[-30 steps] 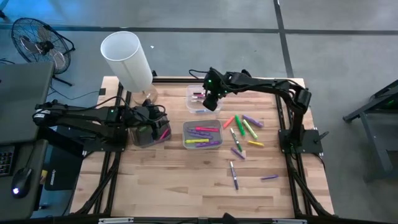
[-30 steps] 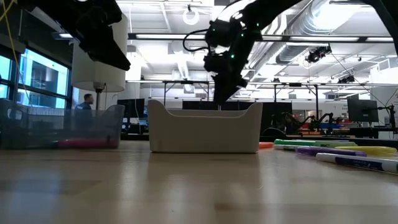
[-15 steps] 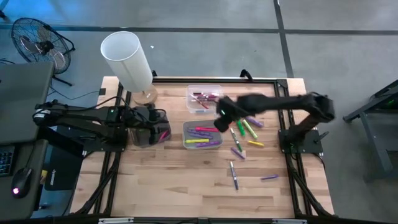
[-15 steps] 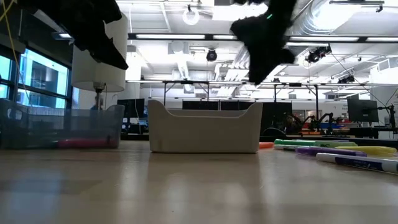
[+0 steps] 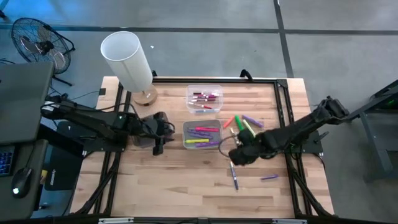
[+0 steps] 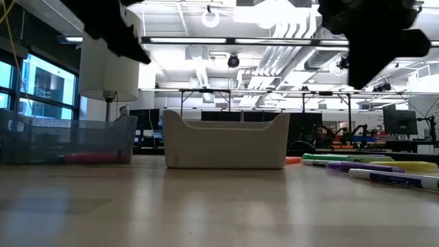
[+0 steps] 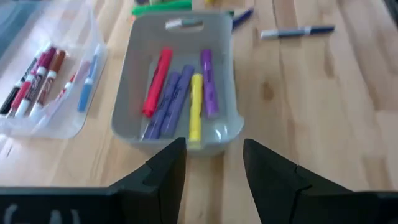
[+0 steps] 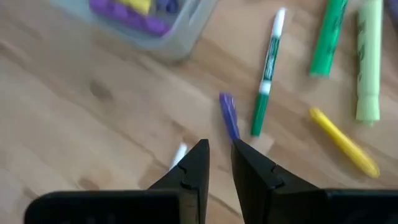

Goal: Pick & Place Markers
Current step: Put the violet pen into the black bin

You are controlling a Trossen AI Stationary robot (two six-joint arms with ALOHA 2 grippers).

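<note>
Loose markers lie on the tabletop [image 5: 186,180] right of the grey bin [image 5: 201,135]. Right claw [image 8: 221,163] hangs just over a purple marker [image 8: 228,116], fingers nearly together, a slim gap between them, nothing gripped.

Risks, my read:
- With a gap that slim, the fingertips could land on top of the purple marker rather than astride it, and roll it off.
- A green-and-white marker [image 8: 268,69] lies right beside the purple one; a skewed descent could nudge it or pinch both.
- A white tip [image 8: 179,153] pokes out next to one finger; I can't tell what it belongs to, and it may get bumped.

Count:
- Grey bin: 5 markers per the left wrist view (1 red, 1 yellow, 3 purple).
- Clear tray [image 5: 204,98]: roughly 5, mostly red, one blue; partly blurred.
- Loose on tabletop: about 8 to 9; the cluster overlaps, so not exact.
- 3 bins, 2 arms.

Left claw [image 7: 212,162] waits just beside the grey bin, released and empty.
</note>
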